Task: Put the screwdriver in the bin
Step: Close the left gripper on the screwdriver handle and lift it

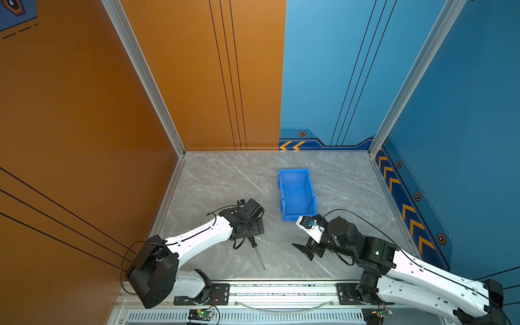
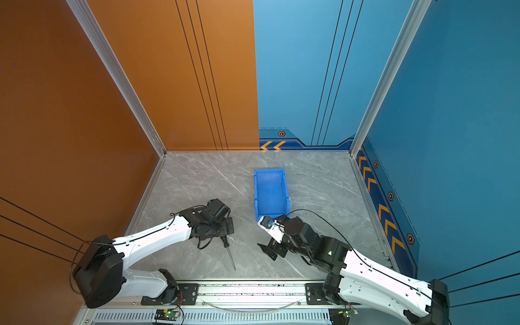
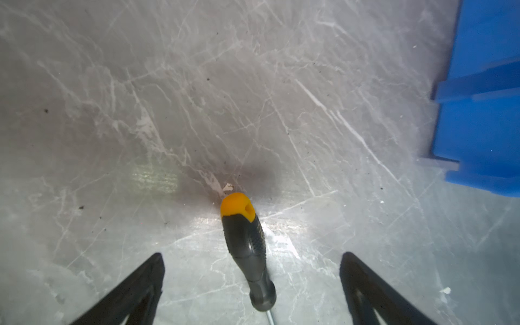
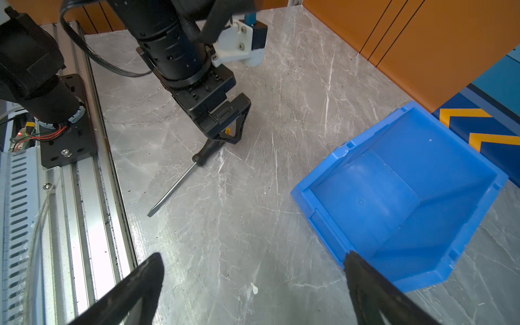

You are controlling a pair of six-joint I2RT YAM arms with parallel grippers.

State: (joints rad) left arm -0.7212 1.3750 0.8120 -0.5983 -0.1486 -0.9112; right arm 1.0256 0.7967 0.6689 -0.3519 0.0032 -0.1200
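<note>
Left gripper point(image 3: 252, 256) hovers low, fingers spread wide, straddling the screwdriver point(image 3: 243, 233) lying on the bench point(image 1: 225, 180); right gripper point(image 4: 254, 256) hangs near the blue bin point(image 4: 450, 157), fingers apart too.

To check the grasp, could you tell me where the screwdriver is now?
In both top views the screwdriver lies on the table left of centre, its handle straddled by the open left gripper.

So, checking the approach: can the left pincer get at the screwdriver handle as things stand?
Probably yes. The left pincer stands open astride the screwdriver handle, which lies flat on the table with nothing between them; the bin sits off to one side.
</note>
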